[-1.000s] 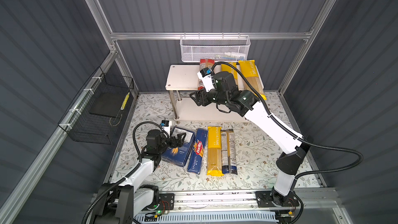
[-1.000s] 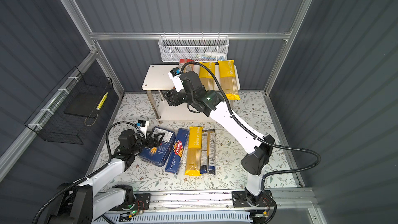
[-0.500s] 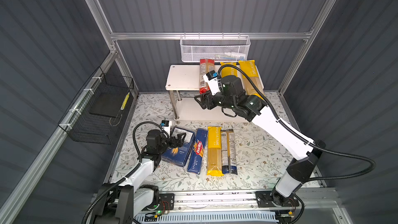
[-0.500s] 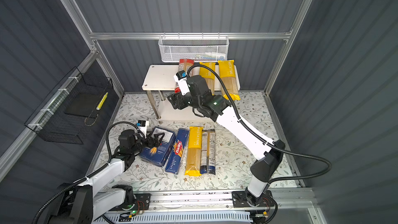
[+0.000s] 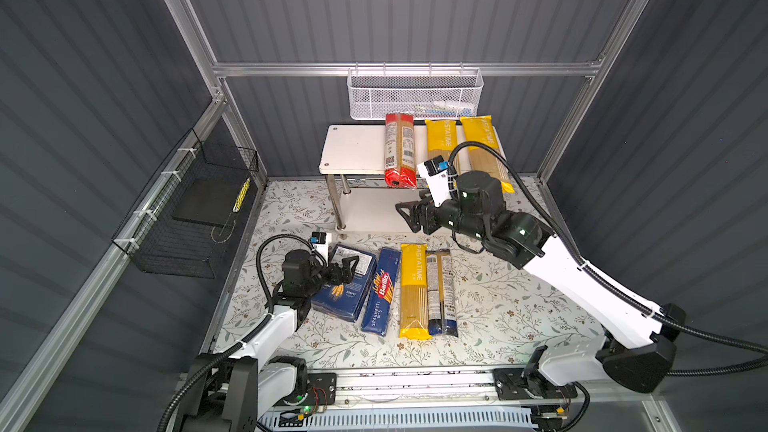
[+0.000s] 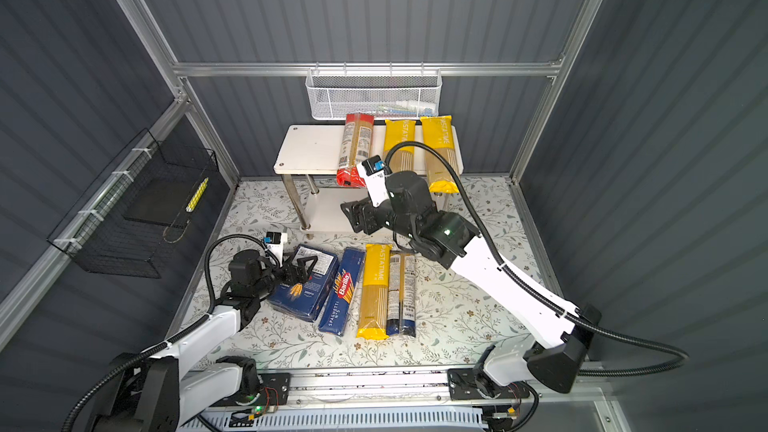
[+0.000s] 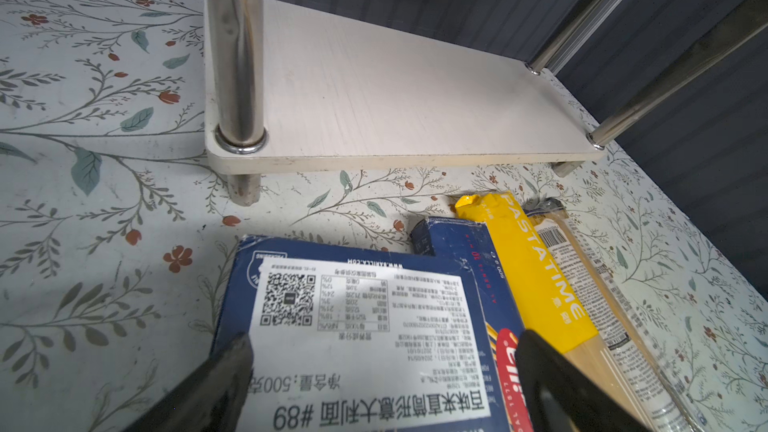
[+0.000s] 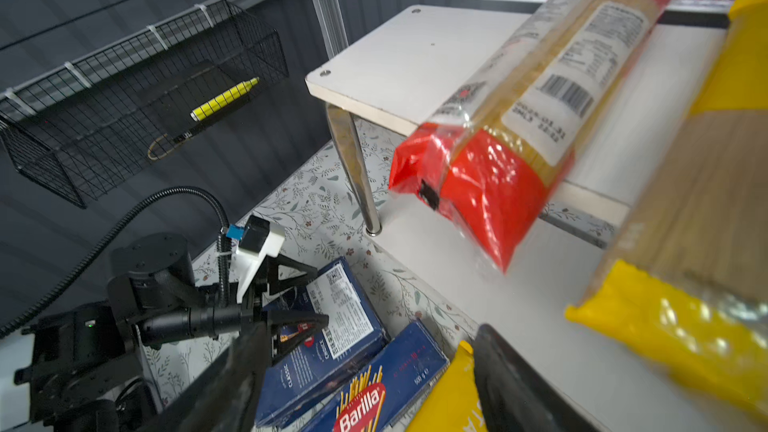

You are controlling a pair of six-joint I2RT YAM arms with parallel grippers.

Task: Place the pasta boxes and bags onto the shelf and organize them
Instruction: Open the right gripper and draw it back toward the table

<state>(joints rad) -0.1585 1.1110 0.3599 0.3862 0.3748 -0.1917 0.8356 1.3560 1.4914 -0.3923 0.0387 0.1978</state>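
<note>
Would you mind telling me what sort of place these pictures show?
Most likely a robot test cell staged as a pantry, not a home: an aluminium frame with dark panel walls, a floral table cover, and a small shelf holding spaghetti bags.

Shelf (image 5: 357, 151) matt white board, chrome legs (image 7: 235, 56) glossy; red-ended bag (image 5: 400, 149) crinkly glossy plastic.

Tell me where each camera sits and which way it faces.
Top views: overhead at the base end, looking down on the shelf, left arm, right arm.
Left wrist: low, facing the lower board over the wide box; left claw shows.
Right wrist: raised, facing the red-ended bag and left arm; right claw shows.
Shared by both wrists: the wide box.
</note>
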